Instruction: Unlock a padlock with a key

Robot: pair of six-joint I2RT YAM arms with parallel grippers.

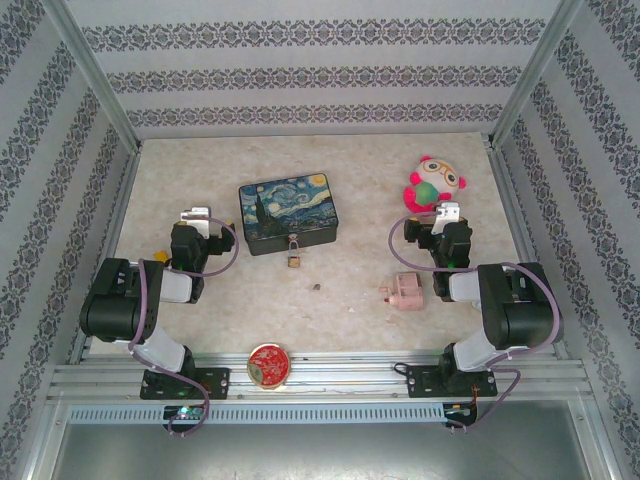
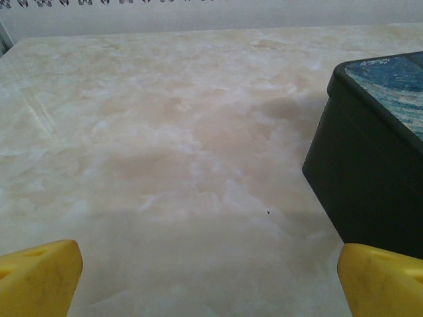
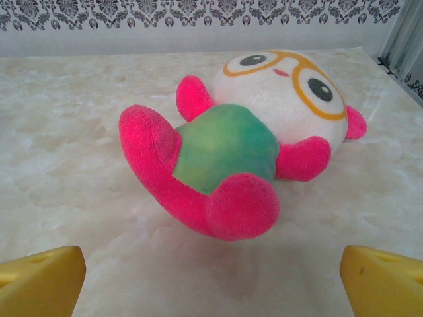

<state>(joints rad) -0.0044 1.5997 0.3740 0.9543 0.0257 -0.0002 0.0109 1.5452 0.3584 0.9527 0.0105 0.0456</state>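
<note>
Since your left gripper [image 1: 195, 214] and right gripper [image 1: 447, 212] both stand spread wide and empty, nothing is done yet: the padlock [image 1: 294, 259], seemingly locked, rests against the box's [image 1: 290, 213] near side, the key [image 1: 317, 286] lies just nearer, and the plush [image 1: 432, 183], pink block [image 1: 405, 292] and red disc [image 1: 269, 364], all well off the box, block nothing.

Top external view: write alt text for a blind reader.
A small brass-coloured padlock sits at the near side of a dark rectangular Starry Night tin on a pale marbled table, a tiny dark metal key just nearer. The left claw and right claw flank them, empty.
</note>
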